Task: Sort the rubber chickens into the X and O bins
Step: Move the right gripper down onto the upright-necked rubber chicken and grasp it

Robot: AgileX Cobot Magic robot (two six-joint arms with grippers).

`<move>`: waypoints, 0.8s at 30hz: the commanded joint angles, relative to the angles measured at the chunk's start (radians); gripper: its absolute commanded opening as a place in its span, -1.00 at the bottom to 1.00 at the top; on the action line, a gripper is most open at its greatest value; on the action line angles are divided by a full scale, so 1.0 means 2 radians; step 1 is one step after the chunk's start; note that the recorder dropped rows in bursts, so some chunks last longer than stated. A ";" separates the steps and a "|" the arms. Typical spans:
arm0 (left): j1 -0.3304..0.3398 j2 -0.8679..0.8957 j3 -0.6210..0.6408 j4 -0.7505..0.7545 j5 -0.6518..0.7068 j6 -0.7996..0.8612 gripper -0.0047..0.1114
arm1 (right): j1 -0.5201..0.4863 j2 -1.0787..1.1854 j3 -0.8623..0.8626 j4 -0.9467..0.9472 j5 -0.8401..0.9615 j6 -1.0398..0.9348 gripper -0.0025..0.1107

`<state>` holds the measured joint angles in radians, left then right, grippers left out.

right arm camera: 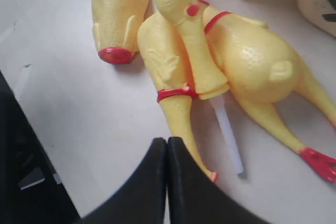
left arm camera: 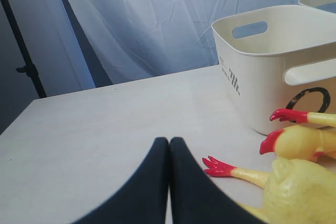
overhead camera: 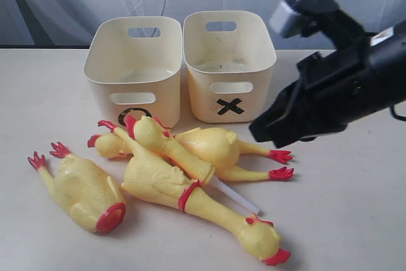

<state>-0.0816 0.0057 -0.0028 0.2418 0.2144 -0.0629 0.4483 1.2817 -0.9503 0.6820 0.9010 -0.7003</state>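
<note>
Before the O bin (overhead camera: pixel 162 96) and X bin (overhead camera: pixel 203 103), the rubber chickens (overhead camera: pixel 155 179) sprawl heaped on the desk (overhead camera: pixel 355 214). The right end effector (overhead camera: pixel 257 134) hovers beside them, pressed together. Only its wrist view catches the left end effector (left arm camera: pixel 169 148), pressed together too.

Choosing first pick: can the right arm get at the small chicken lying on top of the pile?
Probably yes. The small chicken lies uppermost with nothing over it, and the right end effector hovers close by. Its jaws are shut, so they'd need opening first.
</note>
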 commanded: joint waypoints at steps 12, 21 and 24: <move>0.001 -0.003 0.001 0.003 -0.003 -0.003 -0.92 | 0.116 0.184 -0.073 -0.018 -0.141 -0.023 -0.97; 0.001 -0.003 0.001 0.003 -0.003 -0.003 -0.92 | 0.146 0.268 -0.142 -0.049 -0.157 -0.033 -0.96; 0.001 -0.003 0.001 0.003 -0.003 -0.003 -0.92 | 0.146 0.287 -0.151 -0.054 -0.155 -0.031 -0.71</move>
<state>-0.0816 0.0057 -0.0028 0.2418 0.2144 -0.0629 0.7367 1.8270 -1.2325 0.5962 0.5945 -0.7577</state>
